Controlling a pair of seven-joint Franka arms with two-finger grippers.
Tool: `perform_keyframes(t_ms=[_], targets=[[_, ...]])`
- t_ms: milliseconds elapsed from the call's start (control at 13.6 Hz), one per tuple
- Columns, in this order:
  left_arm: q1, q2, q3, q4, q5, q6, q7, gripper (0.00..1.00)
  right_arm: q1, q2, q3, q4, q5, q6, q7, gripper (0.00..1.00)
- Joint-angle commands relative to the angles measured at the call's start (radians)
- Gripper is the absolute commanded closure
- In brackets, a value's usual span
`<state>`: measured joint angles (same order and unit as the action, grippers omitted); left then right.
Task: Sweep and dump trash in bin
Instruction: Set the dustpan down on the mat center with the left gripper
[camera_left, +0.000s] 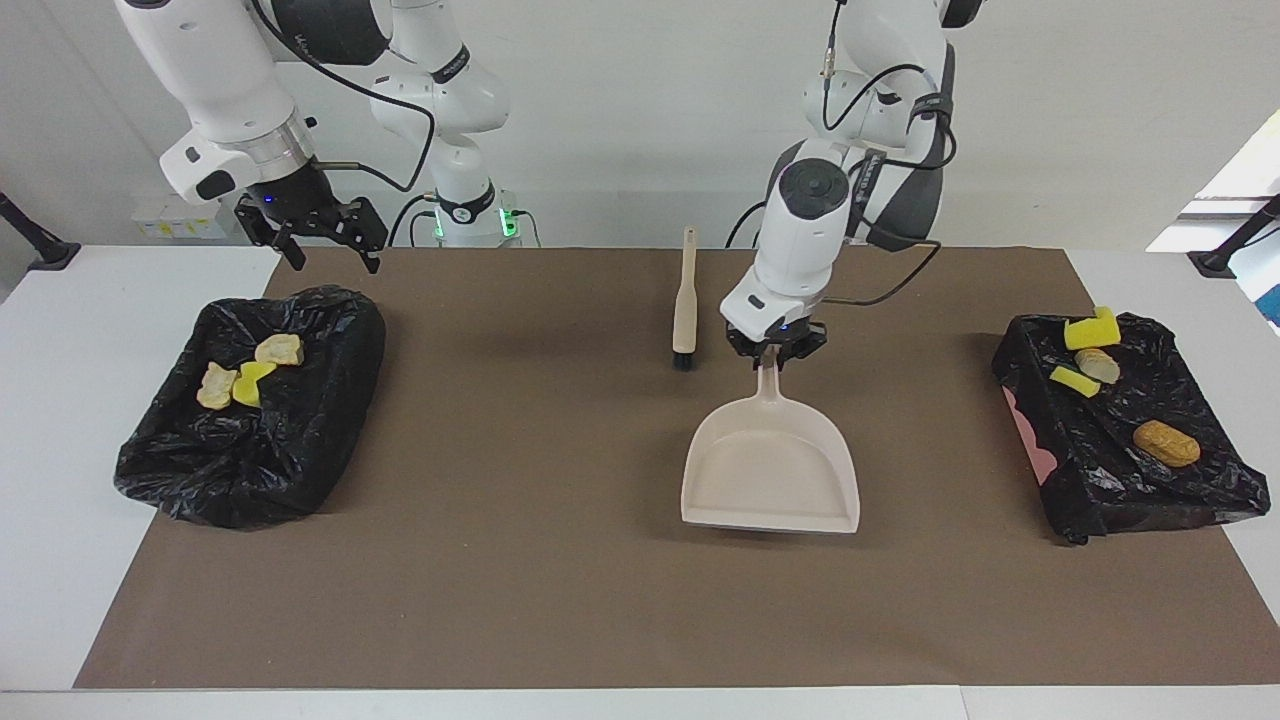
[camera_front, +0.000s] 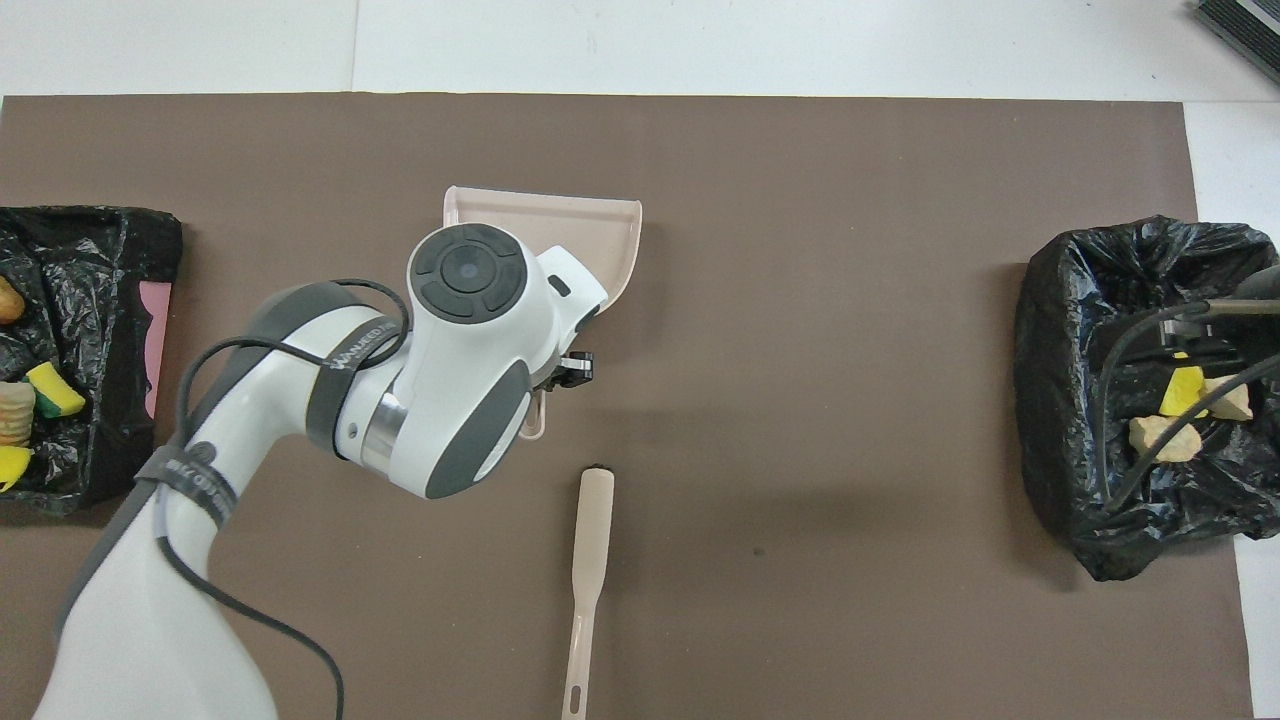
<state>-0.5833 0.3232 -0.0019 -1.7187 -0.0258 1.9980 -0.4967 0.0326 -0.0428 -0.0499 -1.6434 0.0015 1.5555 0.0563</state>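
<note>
Dustpan (handle pinched in the left claw) should be lowered flat beside the brush, while the right claw waits open above its bin.

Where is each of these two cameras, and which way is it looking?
Facing view: high, across the table, looking at both robots; both arms show, left gripper shut on the dustpan, right gripper open above a black bag.
Overhead view: above the robots, looking down; the left arm and part of the right gripper show.
Shared: dustpan, brush, both bags.
</note>
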Motion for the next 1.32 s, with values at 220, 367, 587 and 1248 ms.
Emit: perform_keyframes(t_ms=[220, 367, 587, 1248], targets=[[-0.059, 0.168, 0.022, 0.154, -0.036, 0.045, -0.1, 1.0, 0.003, -0.009, -0.007, -0.007, 0.0, -0.005, -0.006, 0.0], [-0.046, 0.166, 0.02, 0.151, -0.04, 0.05, -0.089, 0.77, 0.003, -0.009, -0.007, -0.007, 0.0, -0.005, -0.006, 0.0], [-0.046, 0.154, 0.023, 0.13, -0.039, 0.042, -0.08, 0.0, 0.003, -0.009, -0.005, -0.007, 0.0, -0.005, -0.006, 0.0], [0.15, -0.155, 0.039, -0.112, 0.039, 0.021, 0.139, 0.0, 0.003, -0.009, -0.007, -0.007, 0.0, -0.005, -0.006, 0.0]])
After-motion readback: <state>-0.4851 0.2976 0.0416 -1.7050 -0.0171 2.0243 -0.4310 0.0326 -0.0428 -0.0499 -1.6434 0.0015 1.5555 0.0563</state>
